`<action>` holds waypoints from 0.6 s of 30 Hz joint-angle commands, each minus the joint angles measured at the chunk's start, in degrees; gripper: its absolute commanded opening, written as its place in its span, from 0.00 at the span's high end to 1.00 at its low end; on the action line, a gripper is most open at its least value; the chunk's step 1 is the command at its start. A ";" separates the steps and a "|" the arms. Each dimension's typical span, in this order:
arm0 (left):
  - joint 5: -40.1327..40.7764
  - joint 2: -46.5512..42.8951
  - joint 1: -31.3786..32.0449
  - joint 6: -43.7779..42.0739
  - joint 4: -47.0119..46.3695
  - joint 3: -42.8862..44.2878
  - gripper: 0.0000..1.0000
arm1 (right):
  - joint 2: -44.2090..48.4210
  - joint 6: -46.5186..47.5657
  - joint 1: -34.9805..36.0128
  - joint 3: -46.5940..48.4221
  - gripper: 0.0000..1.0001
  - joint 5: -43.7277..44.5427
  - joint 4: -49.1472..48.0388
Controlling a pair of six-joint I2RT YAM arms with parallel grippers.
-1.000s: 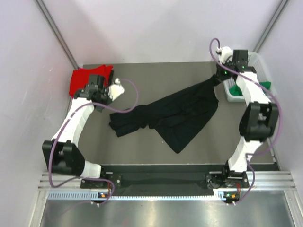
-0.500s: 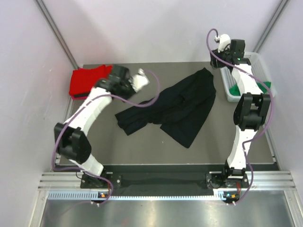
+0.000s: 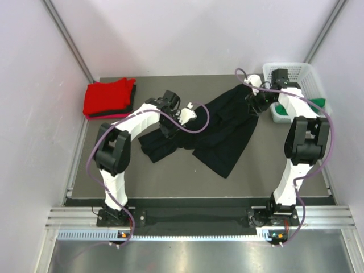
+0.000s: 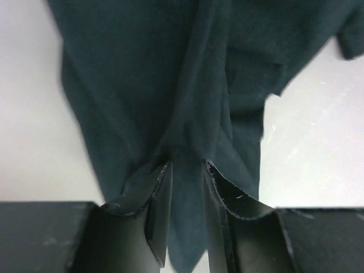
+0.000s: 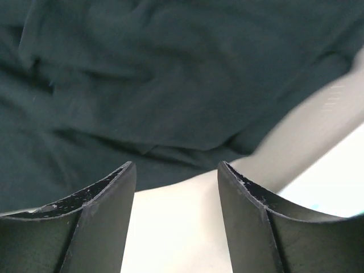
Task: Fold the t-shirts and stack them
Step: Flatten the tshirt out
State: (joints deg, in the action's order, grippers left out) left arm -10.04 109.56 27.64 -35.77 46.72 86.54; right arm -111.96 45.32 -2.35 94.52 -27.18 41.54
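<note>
Though it is spread over the middle of the table [image 3: 170, 176], the black t-shirt [image 3: 224, 133] is far from flat: it lies crumpled on a slant, one end bunched into a dark roll at the left, the wider part fanning toward the near side, the far end reaching up to the right. The cloth is plain and matte.

The left gripper [image 4: 186, 170] sits low over the bunched left end. Its jaws are narrow and part open above a raised ridge of the black cloth, with creases running in toward the fingers [image 4: 162, 193]. The right gripper [image 5: 176, 170] hovers over the far right edge of the same shirt, jaws wide with nothing between them; bare table shows in the gap.

In the far left corner lies a folded red t-shirt [image 3: 108, 96] on top of a darker layer, well apart from the black one. At the far right stands a white mesh basket [image 3: 296, 71] with a green t-shirt [image 3: 319, 102] lying inside it. A purple cable [image 3: 203, 116] loops from the left arm above the black cloth.
</note>
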 commanded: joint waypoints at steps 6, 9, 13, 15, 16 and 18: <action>4.32 4.08 0.05 2.81 -0.22 -1.99 0.68 | -6.25 5.31 0.86 2.69 0.23 -3.50 5.49; 8.35 5.66 -0.04 2.90 -1.71 -3.91 0.68 | -7.65 5.74 0.86 3.74 0.15 -2.09 3.82; 13.20 6.28 -0.13 3.25 -4.88 -6.74 0.68 | -8.45 5.83 1.21 4.18 0.13 1.41 -0.83; 14.61 6.98 -0.22 3.07 -6.19 -7.79 0.69 | -9.23 5.31 1.47 4.35 0.12 2.04 -2.51; 15.83 7.07 -0.48 3.07 -6.72 -8.14 0.69 | -9.67 5.13 1.56 5.05 0.13 2.48 -3.21; 16.63 7.51 -1.09 2.99 -7.43 -8.49 0.70 | -11.42 4.95 1.91 6.28 0.13 2.40 -3.13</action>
State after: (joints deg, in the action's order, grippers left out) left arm -0.91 114.15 28.47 -32.56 42.78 81.52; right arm -121.51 49.52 -1.58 97.25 -25.08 42.17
